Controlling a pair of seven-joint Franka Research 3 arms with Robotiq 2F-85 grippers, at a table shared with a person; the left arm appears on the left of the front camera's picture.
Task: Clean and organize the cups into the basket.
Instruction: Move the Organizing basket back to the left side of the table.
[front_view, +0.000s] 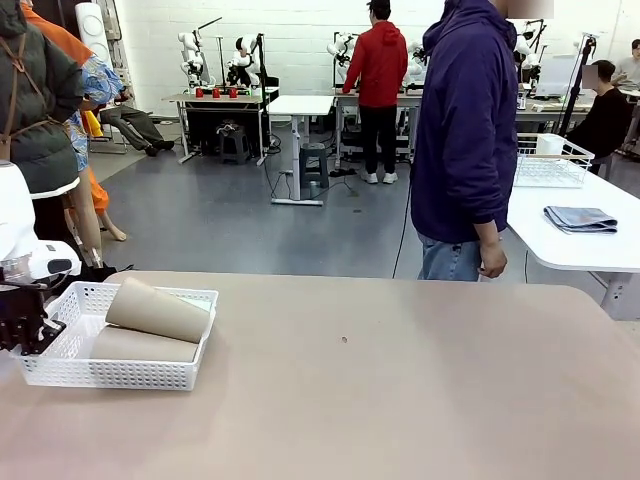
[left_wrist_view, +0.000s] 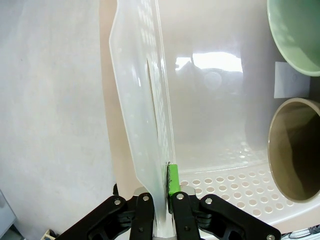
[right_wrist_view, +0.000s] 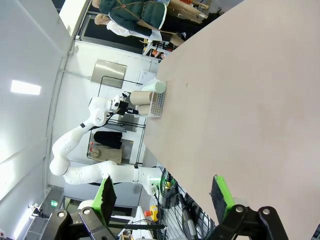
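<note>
Two tan cups lie on their sides in the white mesh basket (front_view: 150, 375) at the table's left end. The upper cup (front_view: 158, 310) rests tilted on the lower cup (front_view: 140, 345). My left gripper (front_view: 30, 325) is shut on the basket's left wall. In the left wrist view that gripper (left_wrist_view: 165, 182) pinches the thin white wall (left_wrist_view: 142, 100) between its green pads. To the right I see one cup's brown mouth (left_wrist_view: 295, 150) and another cup's pale green mouth (left_wrist_view: 300, 35). My right gripper (right_wrist_view: 164, 197) stands open above bare table, far from the basket (right_wrist_view: 156, 102).
A person in a purple hoodie (front_view: 465, 130) stands at the far table edge, hand (front_view: 492, 260) hanging down. Another white table (front_view: 570, 235) at the back right carries a wire rack (front_view: 550, 160) and a folded grey cloth (front_view: 580, 218). The tan tabletop (front_view: 400, 390) stretches right of the basket.
</note>
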